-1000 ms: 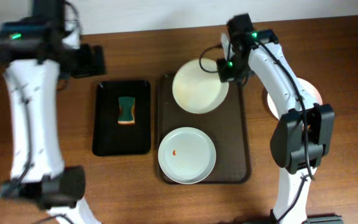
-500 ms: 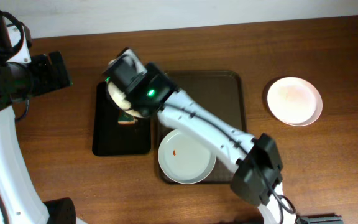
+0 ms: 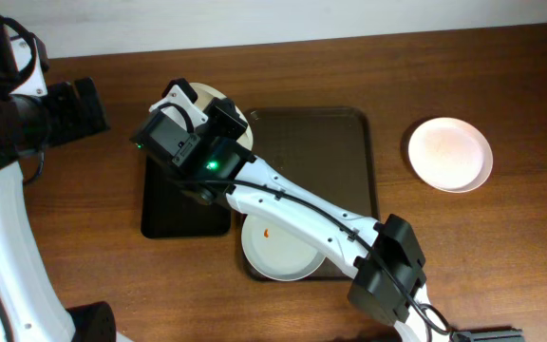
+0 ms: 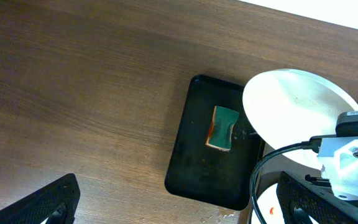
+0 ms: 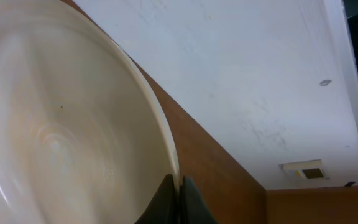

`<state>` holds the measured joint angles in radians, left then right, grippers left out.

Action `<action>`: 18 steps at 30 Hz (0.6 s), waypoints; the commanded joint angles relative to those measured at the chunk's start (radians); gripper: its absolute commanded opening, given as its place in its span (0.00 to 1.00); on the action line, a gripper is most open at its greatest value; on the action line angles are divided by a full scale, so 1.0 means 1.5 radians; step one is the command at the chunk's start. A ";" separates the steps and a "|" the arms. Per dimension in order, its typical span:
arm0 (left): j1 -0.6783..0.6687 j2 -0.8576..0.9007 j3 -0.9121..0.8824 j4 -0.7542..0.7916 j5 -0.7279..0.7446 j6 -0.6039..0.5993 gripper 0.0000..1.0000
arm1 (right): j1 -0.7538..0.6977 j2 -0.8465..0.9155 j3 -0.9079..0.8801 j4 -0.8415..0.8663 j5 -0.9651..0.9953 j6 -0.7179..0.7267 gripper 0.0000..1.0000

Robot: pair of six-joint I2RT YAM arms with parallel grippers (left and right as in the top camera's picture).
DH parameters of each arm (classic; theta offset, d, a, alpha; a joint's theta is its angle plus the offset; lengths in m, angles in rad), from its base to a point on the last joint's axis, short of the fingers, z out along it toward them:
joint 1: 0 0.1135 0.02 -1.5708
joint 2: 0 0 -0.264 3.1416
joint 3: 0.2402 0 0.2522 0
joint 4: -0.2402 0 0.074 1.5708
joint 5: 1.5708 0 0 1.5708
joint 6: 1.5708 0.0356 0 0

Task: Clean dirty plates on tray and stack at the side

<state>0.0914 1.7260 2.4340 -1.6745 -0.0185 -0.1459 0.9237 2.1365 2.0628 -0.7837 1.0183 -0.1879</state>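
Observation:
My right gripper [image 5: 180, 193] is shut on the rim of a white plate [image 5: 61, 137] and holds it tilted over the far end of the small black tray. This plate also shows in the overhead view [image 3: 209, 93] and in the left wrist view [image 4: 294, 106]. A second plate [image 3: 288, 242] with a small orange-red smear lies at the near end of the brown tray [image 3: 321, 152]. A third plate [image 3: 449, 154] lies on the table to the right. My left gripper [image 4: 179, 208] is open and empty, high over the table left of the black tray.
A small black tray [image 4: 204, 168] holds a green and orange sponge [image 4: 222, 127]; in the overhead view my right arm hides the sponge. The right arm stretches diagonally across the brown tray. A white wall runs along the table's far edge.
My right arm has swung the held plate from the far end of the brown tray leftward to over the black tray. The left arm has pulled back toward the left edge.

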 commanded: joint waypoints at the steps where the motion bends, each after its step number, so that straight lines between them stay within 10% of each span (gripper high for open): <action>1: 0.003 -0.007 0.005 0.003 -0.008 0.004 1.00 | 0.005 -0.010 0.011 0.002 0.027 0.001 0.04; 11: 0.003 -0.007 0.005 0.004 -0.008 0.004 1.00 | -0.158 -0.062 0.021 -0.134 -0.456 0.159 0.04; 18: 0.003 -0.007 0.005 0.014 -0.008 0.004 1.00 | -0.592 -0.111 0.016 -0.283 -0.882 0.249 0.04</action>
<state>0.0914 1.7260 2.4340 -1.6566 -0.0189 -0.1459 0.2199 2.0006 2.0773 -1.1667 -0.0402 0.1253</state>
